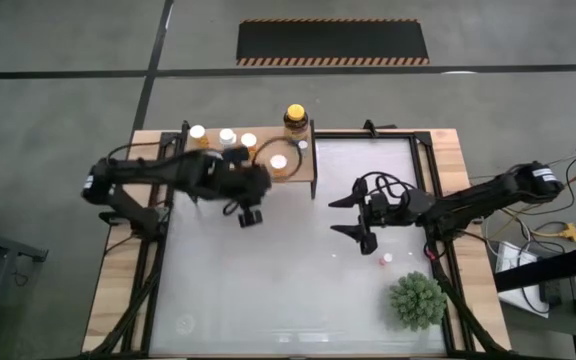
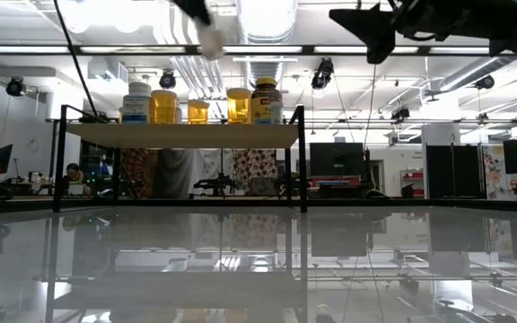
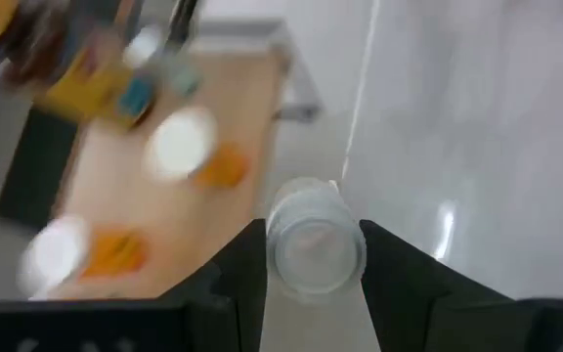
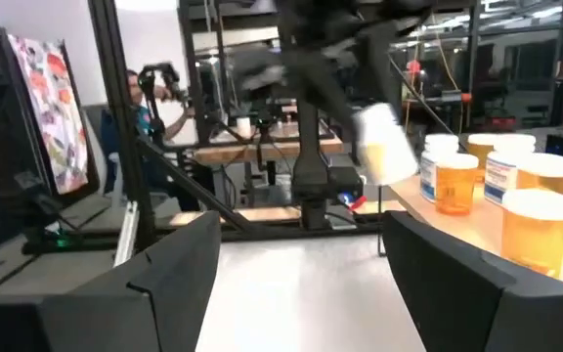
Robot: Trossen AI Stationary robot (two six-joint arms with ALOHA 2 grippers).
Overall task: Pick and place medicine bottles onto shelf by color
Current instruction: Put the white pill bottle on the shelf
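My left gripper (image 1: 250, 214) is shut on a small white bottle (image 3: 313, 244), high above the table beside the shelf's near edge. The bottle also shows in the low view (image 2: 212, 36) and the right wrist view (image 4: 379, 147). The light-wood shelf (image 1: 308, 170) carries a white bottle (image 2: 136, 103), several orange white-capped bottles (image 2: 163, 106) and the dark amber, yellow-capped jar (image 1: 295, 118). Another small white bottle (image 1: 388, 258) lies on the table. My right gripper (image 1: 335, 216) is open and empty above the table's middle right. My left gripper pinches the white bottle's round sides (image 3: 274, 256) between its two fingers. The fingers come from above, pointing down. The bottle is lifted clear and hangs a little tilted (image 2: 212, 38), one round end facing toward the wrist camera.
A spiky green plant (image 1: 416, 300) stands at the table's near right corner. The shelf's black frame posts (image 2: 300, 157) stand at its corners. The white tabletop (image 1: 268, 290) is bare in the near middle.
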